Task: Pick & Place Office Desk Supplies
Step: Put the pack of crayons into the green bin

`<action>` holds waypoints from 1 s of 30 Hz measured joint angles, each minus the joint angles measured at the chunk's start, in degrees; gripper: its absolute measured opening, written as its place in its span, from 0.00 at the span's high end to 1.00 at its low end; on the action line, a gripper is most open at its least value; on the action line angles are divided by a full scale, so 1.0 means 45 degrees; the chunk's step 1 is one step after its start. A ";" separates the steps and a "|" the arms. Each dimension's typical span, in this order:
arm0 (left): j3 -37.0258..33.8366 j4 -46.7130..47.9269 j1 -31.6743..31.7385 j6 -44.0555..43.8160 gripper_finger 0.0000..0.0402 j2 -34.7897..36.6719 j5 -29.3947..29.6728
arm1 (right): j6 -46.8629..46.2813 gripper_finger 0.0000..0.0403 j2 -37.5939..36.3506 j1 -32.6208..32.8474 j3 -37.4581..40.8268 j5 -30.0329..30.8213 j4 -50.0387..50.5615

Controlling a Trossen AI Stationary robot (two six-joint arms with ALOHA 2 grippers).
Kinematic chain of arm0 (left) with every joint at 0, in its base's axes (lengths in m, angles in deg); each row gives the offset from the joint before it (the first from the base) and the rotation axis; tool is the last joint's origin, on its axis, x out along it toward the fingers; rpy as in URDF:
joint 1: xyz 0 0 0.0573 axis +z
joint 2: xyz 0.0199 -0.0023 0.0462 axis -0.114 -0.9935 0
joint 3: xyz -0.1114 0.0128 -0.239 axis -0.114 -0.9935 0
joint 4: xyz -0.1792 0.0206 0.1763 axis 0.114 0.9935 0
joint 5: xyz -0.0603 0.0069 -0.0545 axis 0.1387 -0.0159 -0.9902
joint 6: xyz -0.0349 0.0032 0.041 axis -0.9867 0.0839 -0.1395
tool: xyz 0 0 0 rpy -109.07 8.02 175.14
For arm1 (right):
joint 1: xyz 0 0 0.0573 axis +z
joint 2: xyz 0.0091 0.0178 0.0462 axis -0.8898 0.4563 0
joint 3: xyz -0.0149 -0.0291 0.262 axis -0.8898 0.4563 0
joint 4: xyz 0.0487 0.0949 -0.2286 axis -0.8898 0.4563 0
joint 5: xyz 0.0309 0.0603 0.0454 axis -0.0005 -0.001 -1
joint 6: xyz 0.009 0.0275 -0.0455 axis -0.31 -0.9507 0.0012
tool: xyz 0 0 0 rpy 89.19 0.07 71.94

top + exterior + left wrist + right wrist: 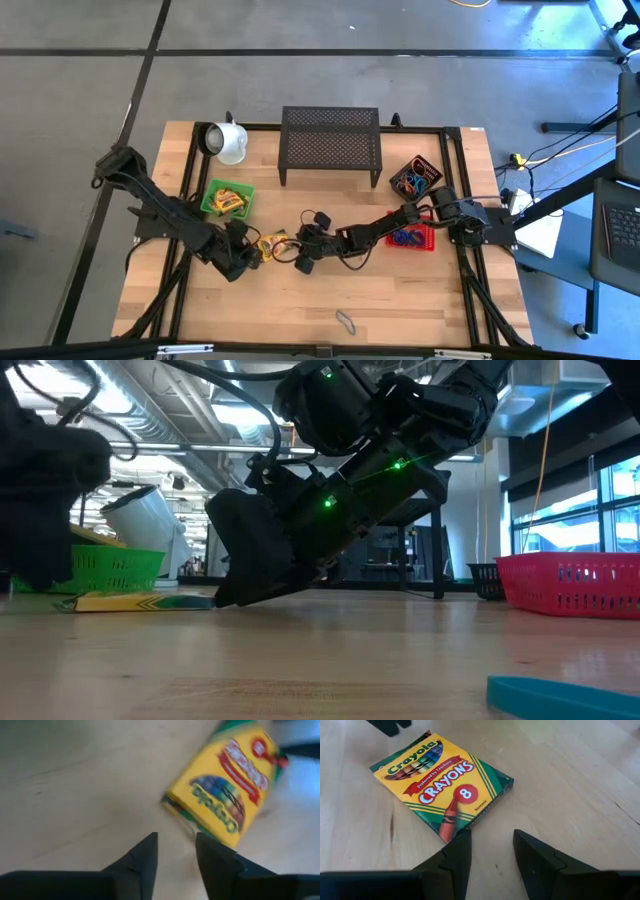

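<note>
crayon box [442, 782]: flat on the bench [400, 300] mid-width, between the two tools, touching neither
left tool [176, 845]: just left of the box, fingers parted, nothing held
right tool [490, 842]: low over the bench, just right of the box, fingers apart, empty
green basket [228, 198]: left of centre, more crayon boxes inside

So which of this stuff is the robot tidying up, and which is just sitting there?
Part of the job:
- crayon box flat on the table between both grippers
- crayon boxes in the green basket
- rubber bands in the red basket and dark bin
- grey band near the front edge

Just lying about:
- white mug
- black mesh rack
</note>
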State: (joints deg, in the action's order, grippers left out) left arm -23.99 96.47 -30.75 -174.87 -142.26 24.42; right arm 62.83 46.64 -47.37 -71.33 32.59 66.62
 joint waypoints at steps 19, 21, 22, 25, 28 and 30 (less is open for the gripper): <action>0.0083 -0.1814 -0.0759 -0.5984 0.63 -0.2458 0.2663 | -0.0010 0.63 0.0000 0.0000 0.0019 -0.0078 -0.0026; 0.0057 -0.2201 -0.0708 -0.6001 0.63 -0.2509 0.2846 | -0.0010 0.63 0.0000 0.0000 0.0024 -0.0081 -0.0036; 0.0052 -0.2321 -0.0694 -0.6016 0.63 -0.2513 0.2875 | -0.0010 0.63 0.0000 0.0000 0.0024 -0.0079 -0.0039; 0.0049 -0.2527 -0.0680 -0.6066 0.63 -0.2527 0.3031 | -0.0010 0.63 0.0000 0.0000 0.0024 -0.0083 -0.0045; 0.0045 -0.2608 -0.0700 -0.6078 0.63 -0.2540 0.3440 | -0.0010 0.63 0.0000 0.0000 0.0024 -0.0087 -0.0045; 0.0039 -0.2567 -0.0700 -0.6078 0.63 -0.2542 0.3491 | -0.0010 0.63 0.0000 0.0000 0.0024 -0.0087 -0.0045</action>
State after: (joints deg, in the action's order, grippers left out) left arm -23.81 84.92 -33.90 -202.22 -153.69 40.13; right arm 62.79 46.64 -47.37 -71.22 32.20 66.42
